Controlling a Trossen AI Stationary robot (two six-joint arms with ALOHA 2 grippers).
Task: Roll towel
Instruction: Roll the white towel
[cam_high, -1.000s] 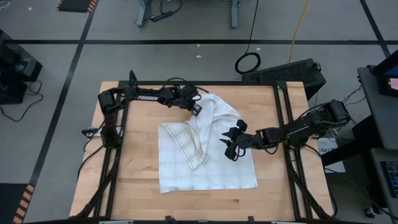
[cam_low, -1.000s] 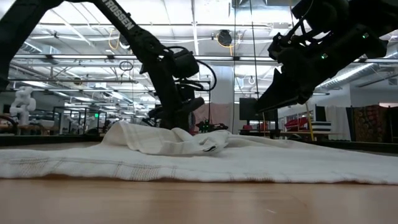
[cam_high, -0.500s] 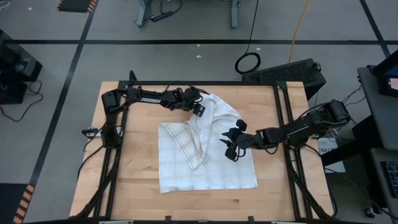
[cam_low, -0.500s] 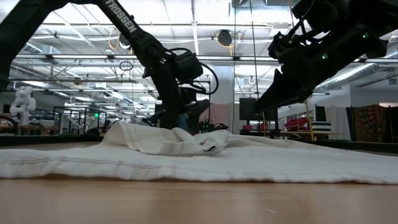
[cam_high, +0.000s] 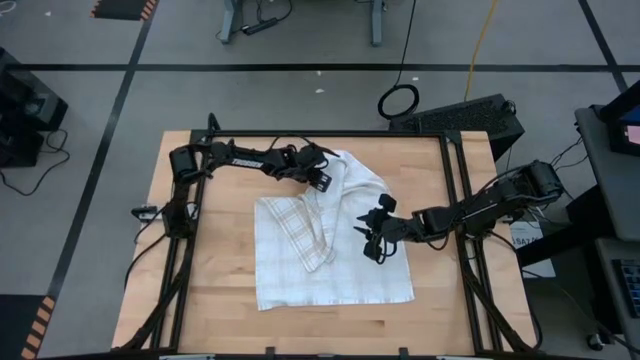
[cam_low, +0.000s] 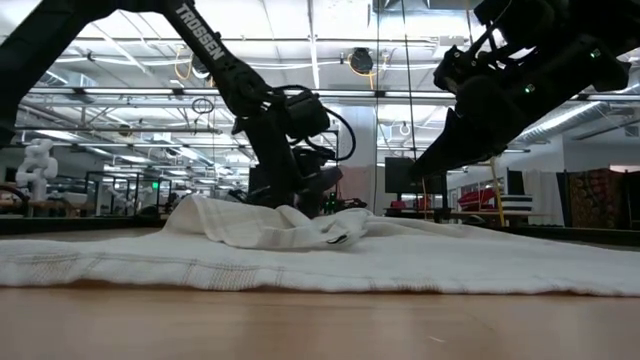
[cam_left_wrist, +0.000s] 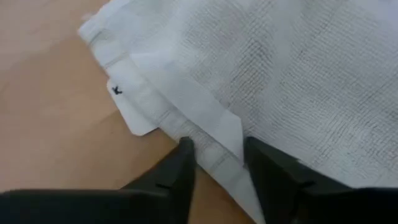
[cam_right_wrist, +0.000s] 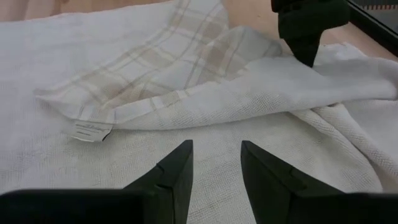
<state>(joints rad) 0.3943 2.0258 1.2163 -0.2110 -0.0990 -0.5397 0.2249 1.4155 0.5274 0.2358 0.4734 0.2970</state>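
Observation:
The white towel lies spread on the wooden table. A plaid-checked flap is folded over its middle, and bunched folds run toward the far edge. My left gripper is down at the towel's far-left corner. It is open, with its fingers on either side of the hemmed edge, beside a small white tag. My right gripper hangs open above the towel's right part, clear of the cloth in the low view. My left gripper comes at the towel's far-left corner slanting down from the table's left side. Its fingertips straddle the hemmed edge, which lies flat on the table. I cannot tell whether the tips touch the cloth.
Black frame rails run along the table's left, right and far sides. Bare wood shows left of the towel and along the near edge. A second tag sits at the plaid flap's corner.
My left gripper has sunk a little and shifted slightly toward the table's right edge, onto the towel's far-left corner. The towel lies as before, and my right gripper has kept its place.

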